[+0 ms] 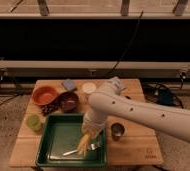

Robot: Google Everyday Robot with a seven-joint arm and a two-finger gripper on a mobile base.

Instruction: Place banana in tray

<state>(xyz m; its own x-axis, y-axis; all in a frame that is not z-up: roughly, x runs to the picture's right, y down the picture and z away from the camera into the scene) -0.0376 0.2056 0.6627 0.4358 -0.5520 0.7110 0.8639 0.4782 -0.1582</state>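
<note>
Camera view: gripper (86, 136), at the end of the white arm, hangs over the right half of the tray (50, 135) on the desk (133, 147). Fingers pinching the banana (84, 144), which points down above the fork (80, 149). Recommended handling: lower until the fruit rests on the tray floor, clear of the fork, then release.

We see an orange bowl (44, 95) and a dark red bowl (68, 101) side by side near the back left corner of the bench (133, 150). A blue cloth (69, 85) and a white cup (89, 88) sit along the back edge. A small green cup (34, 122) stands by the left edge and a metal cup (117, 131) right of centre. A fork (80, 149) lies toward the front edge, with the gripper (86, 142) just above it.
</note>
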